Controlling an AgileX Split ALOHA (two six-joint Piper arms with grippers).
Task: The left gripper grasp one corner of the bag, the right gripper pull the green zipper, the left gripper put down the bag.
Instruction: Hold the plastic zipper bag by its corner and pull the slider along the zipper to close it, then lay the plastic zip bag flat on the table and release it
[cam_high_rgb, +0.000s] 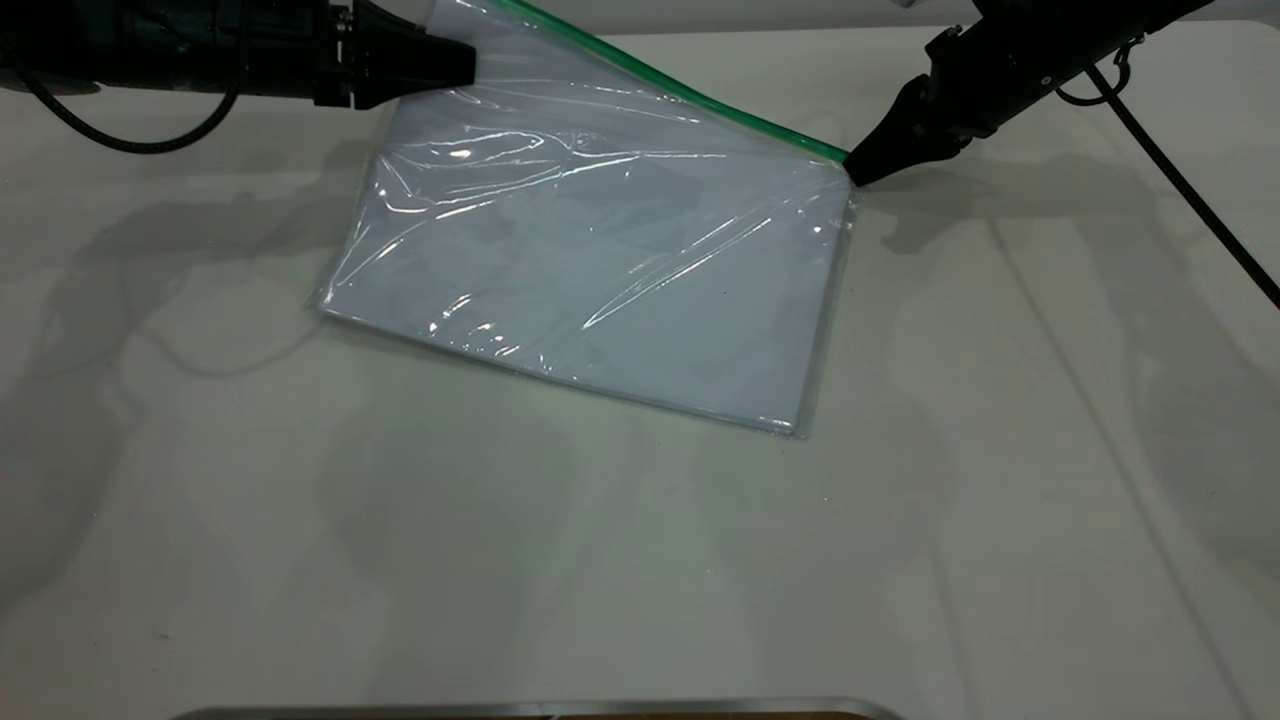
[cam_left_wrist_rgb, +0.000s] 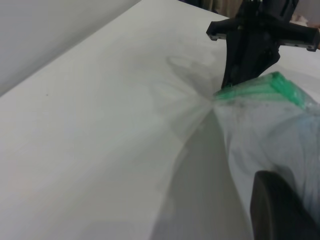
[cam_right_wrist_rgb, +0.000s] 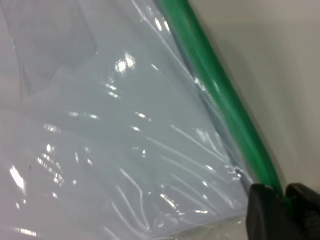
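The bag (cam_high_rgb: 600, 260) is a clear pouch with white paper inside. It lies tilted on the white table, its far edge lifted. The green zipper (cam_high_rgb: 700, 98) runs along that far edge. My left gripper (cam_high_rgb: 468, 66) comes in from the upper left and is shut on the corner of the bag by the green strip, holding it off the table. My right gripper (cam_high_rgb: 858, 176) is shut on the green zipper at the bag's opposite far corner. In the right wrist view the zipper (cam_right_wrist_rgb: 220, 95) passes between my fingertips (cam_right_wrist_rgb: 265, 215). The left wrist view shows the bunched zipper (cam_left_wrist_rgb: 260, 87) with the right gripper (cam_left_wrist_rgb: 240, 75) on it.
The right arm's thick black cable (cam_high_rgb: 1200, 210) trails over the table at the far right. A metal-edged object (cam_high_rgb: 540, 708) lies along the table's front edge. The bag's two near corners rest flat on the table (cam_high_rgb: 640, 560).
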